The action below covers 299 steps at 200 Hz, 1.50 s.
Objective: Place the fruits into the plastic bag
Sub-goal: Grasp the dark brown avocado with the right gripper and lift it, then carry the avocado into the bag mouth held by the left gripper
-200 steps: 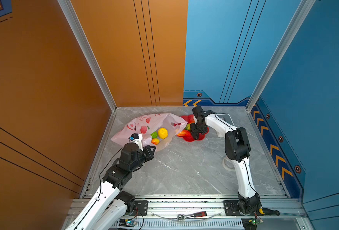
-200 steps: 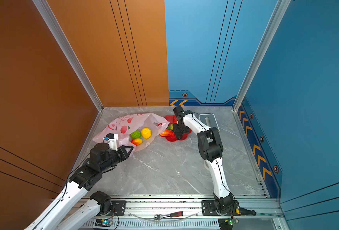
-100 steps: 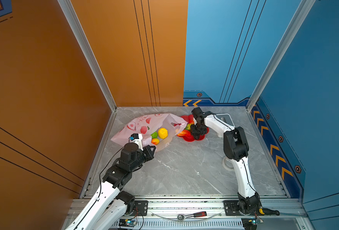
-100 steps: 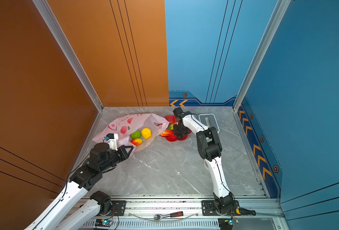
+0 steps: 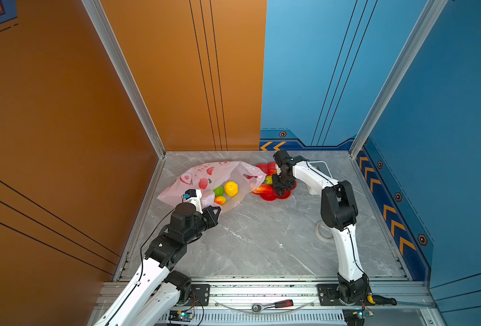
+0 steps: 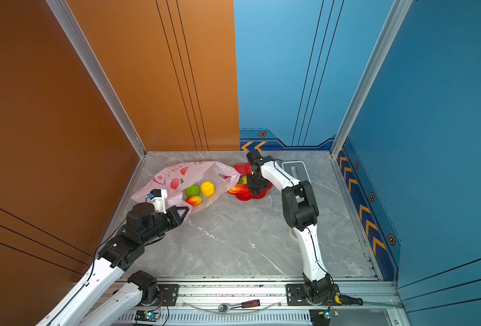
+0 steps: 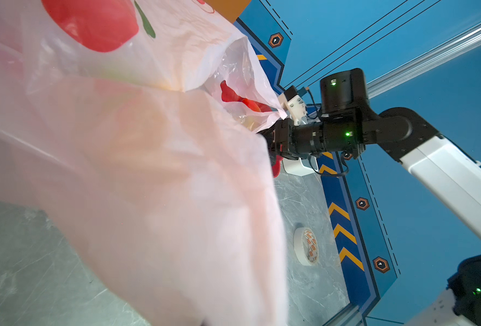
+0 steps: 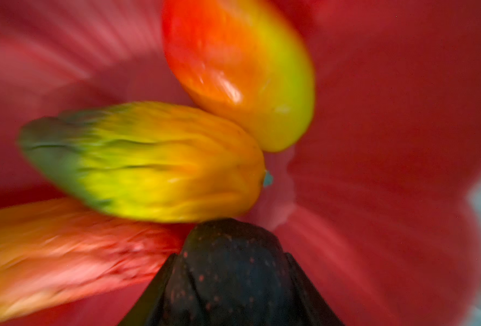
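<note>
Change: right pincer (image 5: 279,188) has stayed low in the red scalloped dish (image 5: 273,198) over the last second and its jaws have narrowed. In the right wrist view they now sit against both flanks of the dark avocado (image 8: 233,282), so I read that as a grip. Can't tell whether it is lifted yet, as that view is motion-blurred.

Left side is unchanged. The left pincer (image 5: 213,210) stays clamped on the near edge of the plastic bag (image 5: 199,175), keeping the mouth open toward the dish. The bag lies on the worktop (image 5: 262,240) with the same lemon (image 5: 230,188), green fruit (image 5: 218,190) and small mango (image 5: 220,200) inside.

Meaning: fourth fruit pick is under way, transfer not yet done.

Three fruits are in the dish just ahead of the right pincer: a yellow-green ridged fruit (image 8: 149,163) touching the avocado's tip, a red-yellow mango (image 8: 242,76) beyond it, and an orange-red fruit (image 8: 64,248) beside it. The bag mouth is just beside the dish.
</note>
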Available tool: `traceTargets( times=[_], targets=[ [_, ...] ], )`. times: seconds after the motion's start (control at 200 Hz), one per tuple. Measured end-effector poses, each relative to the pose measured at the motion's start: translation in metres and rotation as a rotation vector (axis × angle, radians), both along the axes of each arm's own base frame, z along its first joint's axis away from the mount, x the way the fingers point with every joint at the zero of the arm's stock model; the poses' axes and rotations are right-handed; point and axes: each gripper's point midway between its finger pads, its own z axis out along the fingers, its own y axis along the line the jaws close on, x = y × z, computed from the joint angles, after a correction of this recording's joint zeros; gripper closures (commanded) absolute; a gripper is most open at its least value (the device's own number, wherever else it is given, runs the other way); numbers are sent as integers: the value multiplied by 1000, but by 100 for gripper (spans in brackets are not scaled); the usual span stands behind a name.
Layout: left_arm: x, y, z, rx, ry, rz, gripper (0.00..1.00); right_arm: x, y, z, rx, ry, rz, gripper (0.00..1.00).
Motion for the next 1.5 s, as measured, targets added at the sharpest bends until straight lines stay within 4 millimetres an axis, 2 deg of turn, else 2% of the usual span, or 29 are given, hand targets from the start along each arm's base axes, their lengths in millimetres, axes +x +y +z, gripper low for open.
traceTargets(
  times=[0.25, 0.37, 0.466, 0.641, 0.811, 0.931, 1.136, 1.357, 1.497],
  targets=[
    [-1, 0, 2, -3, -6, 0, 100, -16, -8, 69, 68, -100, -20, 49],
    [-2, 1, 4, -7, -14, 0, 100, -34, -8, 87, 134, -103, -28, 49],
    [-2, 1, 7, -10, -23, 0, 100, -49, 1, 99, 232, -101, -29, 49],
    [-3, 2, 8, -13, -30, 3, 100, -77, 37, 127, 472, -103, -6, 49],
    [-2, 2, 8, -14, -28, 4, 100, -102, 103, 147, 649, -80, 99, 49],
    [-2, 2, 7, -14, -28, 3, 100, -113, 149, 143, 724, -22, 160, 49],
    [-1, 3, 7, -14, -27, 7, 100, -96, 213, 107, 777, 70, 180, 50],
    [-2, 2, 7, -18, -29, 1, 100, -67, 255, 63, 793, 121, 149, 50],
    [-2, 2, 7, -17, -26, 1, 100, -56, 275, 46, 805, 133, 140, 49]
  ],
)
